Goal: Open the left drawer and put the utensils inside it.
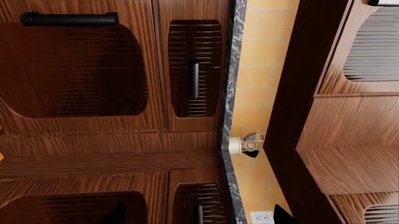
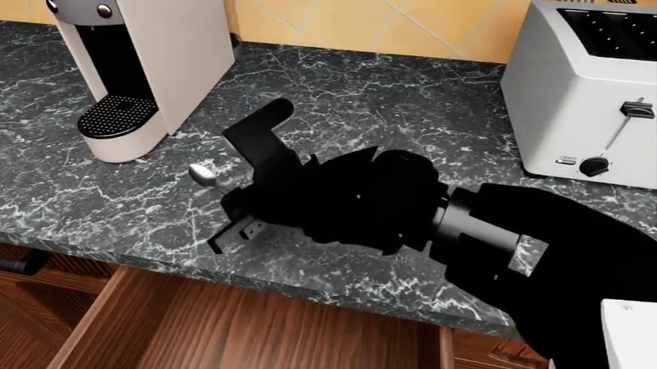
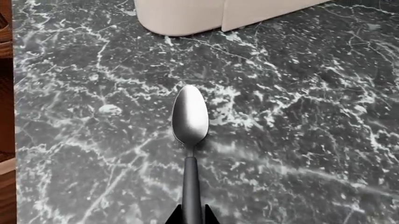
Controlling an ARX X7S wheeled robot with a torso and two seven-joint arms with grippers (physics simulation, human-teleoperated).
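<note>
A small grey metal spoon (image 3: pixel 189 122) lies lengthwise on the dark marble counter (image 2: pixel 411 108), its bowl (image 2: pixel 202 174) pointing at the coffee machine. My right gripper (image 3: pixel 190 218) is shut on the spoon's handle, with one black fingertip tight against each side. In the head view the black right gripper (image 2: pixel 246 196) sits low over the counter near its front edge. Just below that edge the left drawer (image 2: pixel 257 327) stands open, showing its bare wood-plank inside. My left gripper is outside the head view. The left wrist view shows only two dark tips, wide apart, at the frame's edge.
A white coffee machine (image 2: pixel 138 69) stands close beyond the spoon, and a white toaster (image 2: pixel 585 84) stands at the right. The left wrist view faces reddish-brown cabinet fronts (image 1: pixel 81 70) with bar handles (image 1: pixel 195 80), the counter's edge (image 1: pixel 229 116), a yellow tiled wall and a white utensil holder (image 1: pixel 237 145).
</note>
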